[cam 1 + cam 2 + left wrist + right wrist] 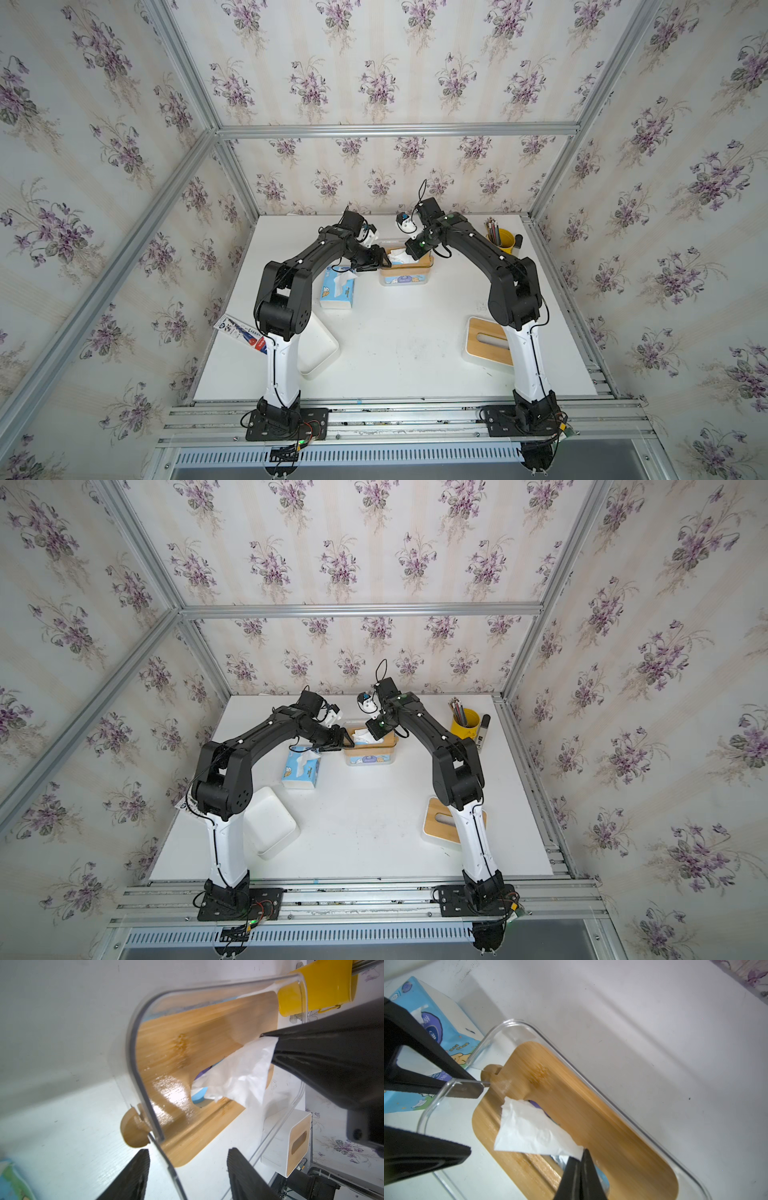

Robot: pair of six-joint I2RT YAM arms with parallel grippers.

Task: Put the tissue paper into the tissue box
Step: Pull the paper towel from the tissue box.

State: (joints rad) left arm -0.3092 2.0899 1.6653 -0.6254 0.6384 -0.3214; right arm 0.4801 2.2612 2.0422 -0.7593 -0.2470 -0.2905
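The tissue box [405, 277] is a clear plastic box with a bamboo lid [612, 1126], standing at the back middle of the table in both top views. A white sheet of tissue paper [533, 1132] sticks up through the lid's slot. My right gripper [582, 1153] is shut on its corner just above the lid. A blue tissue pack shows inside the box under the slot. My left gripper [188, 1159] is open at the box's left end, with the clear end wall [153, 1122] running between its fingers.
A second blue tissue pack [337, 286] lies left of the box under my left arm. A white tray [270, 823] sits front left, and a white box with a bamboo lid [486, 345] front right. A yellow pencil cup [500, 240] stands back right.
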